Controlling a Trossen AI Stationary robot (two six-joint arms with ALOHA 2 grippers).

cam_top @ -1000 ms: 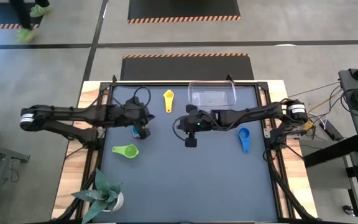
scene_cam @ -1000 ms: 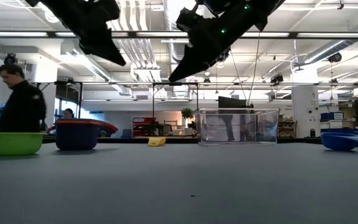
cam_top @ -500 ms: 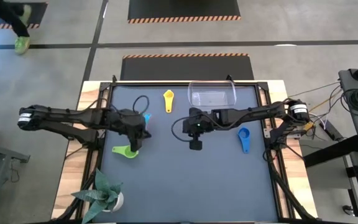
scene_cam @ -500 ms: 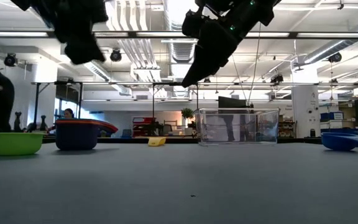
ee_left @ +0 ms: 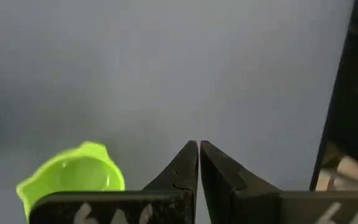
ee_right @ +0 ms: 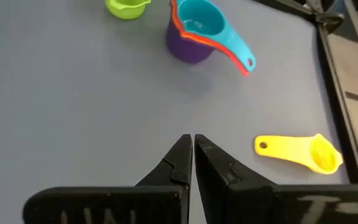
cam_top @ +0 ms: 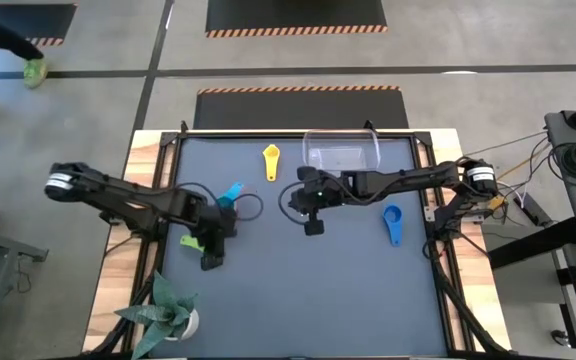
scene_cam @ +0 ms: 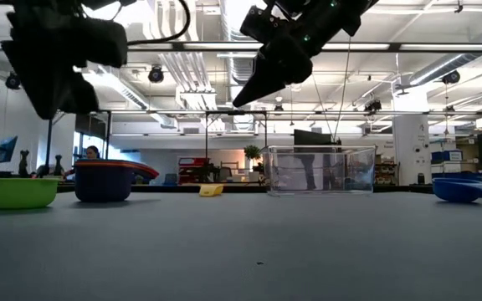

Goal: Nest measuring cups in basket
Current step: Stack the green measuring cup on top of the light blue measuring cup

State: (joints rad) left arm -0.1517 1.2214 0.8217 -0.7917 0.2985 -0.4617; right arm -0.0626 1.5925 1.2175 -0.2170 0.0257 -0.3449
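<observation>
Nesting is partly done: basket point(cam_top: 342, 152) is standing empty at the table's far edge, some cups are lying scattered, both grippers point(ee_left: 199, 163) point(ee_right: 193, 155) are hovering with fingers together, holding nothing.

- The clear basket point(scene_cam: 320, 170) stands at the table's far edge.
- Far to its left sit my green cup point(scene_cam: 23, 192) and a purple cup point(scene_cam: 104, 181) with a red and a light blue cup nested in it.
- A yellow cup point(scene_cam: 212, 191) lies just left of the basket; a blue cup point(scene_cam: 465, 188) sits to its right.
- My right gripper point(scene_cam: 243, 98) hangs over the table in front of the basket.
</observation>
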